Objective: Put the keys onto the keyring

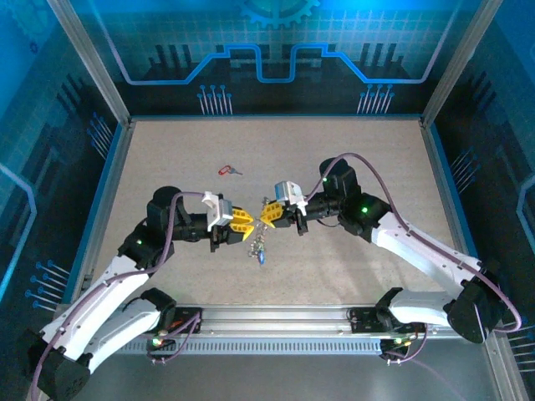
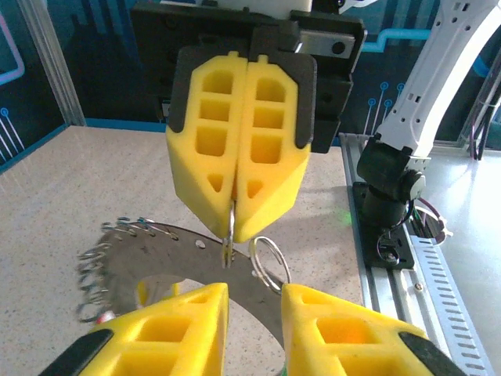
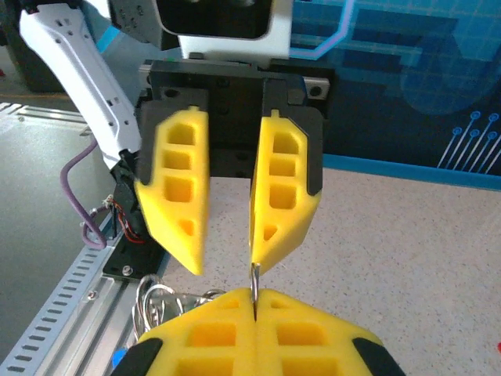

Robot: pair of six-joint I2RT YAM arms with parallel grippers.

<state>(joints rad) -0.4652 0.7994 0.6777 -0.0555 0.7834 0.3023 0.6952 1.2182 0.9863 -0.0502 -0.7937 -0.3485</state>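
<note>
The right gripper (image 3: 255,305) is clenching the dark grey, bumpy-rimmed metal keyring (image 2: 160,255) aloft.
The left gripper (image 2: 255,301) is hovering released opposite, so tiny tagged silver keys (image 1: 261,248) are dangling free.

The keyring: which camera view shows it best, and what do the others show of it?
Left wrist: the keyring sits close in the foreground, its dark grey band and coiled rim clear. Top external shows a tiny glinting cluster mid-table, too small to read. Right wrist shows silver loops low left, hard to tell as its rim.
</note>
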